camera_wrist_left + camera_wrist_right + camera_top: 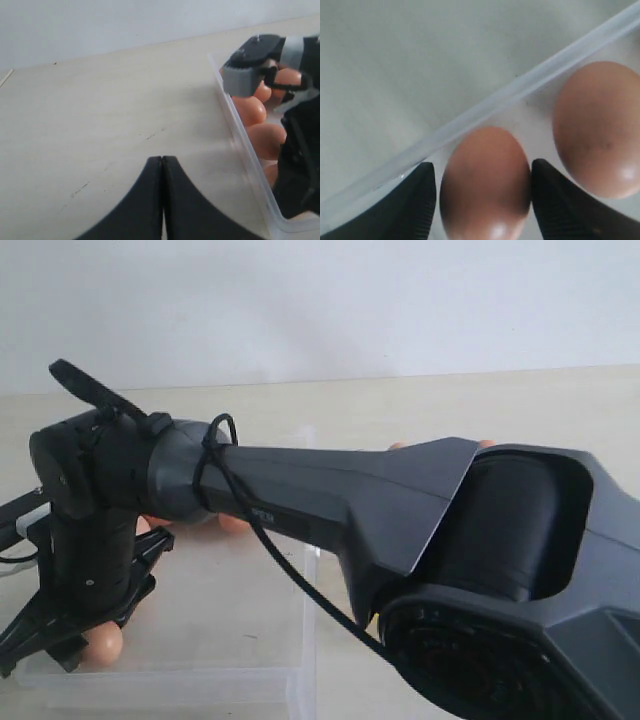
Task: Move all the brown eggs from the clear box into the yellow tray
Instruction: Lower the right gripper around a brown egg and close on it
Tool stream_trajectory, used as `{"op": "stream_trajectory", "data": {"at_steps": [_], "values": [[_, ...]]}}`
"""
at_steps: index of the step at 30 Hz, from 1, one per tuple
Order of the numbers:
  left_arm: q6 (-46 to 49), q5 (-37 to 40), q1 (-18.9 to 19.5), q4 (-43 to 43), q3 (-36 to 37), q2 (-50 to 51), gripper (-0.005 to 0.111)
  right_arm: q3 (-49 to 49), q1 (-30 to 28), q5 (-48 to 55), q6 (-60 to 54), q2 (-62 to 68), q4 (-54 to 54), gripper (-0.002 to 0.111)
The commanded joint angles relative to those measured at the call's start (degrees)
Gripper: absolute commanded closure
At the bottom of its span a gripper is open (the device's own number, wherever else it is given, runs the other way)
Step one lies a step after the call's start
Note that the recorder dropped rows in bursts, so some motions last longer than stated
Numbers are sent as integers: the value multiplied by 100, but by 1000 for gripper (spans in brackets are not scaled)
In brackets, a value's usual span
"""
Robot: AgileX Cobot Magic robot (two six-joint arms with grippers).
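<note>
In the right wrist view, my right gripper (482,167) stands open astride one brown egg (485,185) on the floor of the clear box (485,107), close to its wall. One finger (550,195) sits against the egg's side; a thin gap shows at the other. A second brown egg (597,127) lies beside it. From the exterior view, that arm reaches across to the left, with the gripper (90,625) down over an egg (103,643) in the box (300,680). My left gripper (162,159) is shut and empty over bare table beside the box wall (240,145). The yellow tray is mostly hidden behind the right arm.
More brown eggs (250,111) lie along the box wall in the left wrist view, partly hidden by the right arm's black wrist (300,165). The right arm's big forearm (420,510) blocks much of the exterior view. The pale wooden table (100,110) extends past the box.
</note>
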Motion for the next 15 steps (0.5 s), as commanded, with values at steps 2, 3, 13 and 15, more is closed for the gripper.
{"op": "stream_trajectory", "data": {"at_steps": [2,3,13,15], "values": [[-30,-35,-28,-6,-23,-32,107,-39,34,-254,-25,125,-76,53],[-30,-35,-28,-6,-23,-32,107,-39,20,-279,-14,125,-118,53],[-30,-35,-28,-6,-23,-32,107,-39,-102,-274,-71,125,-203,92],[-30,-35,-28,-6,-23,-32,107,-39,-115,-204,-424,125,-203,108]]}}
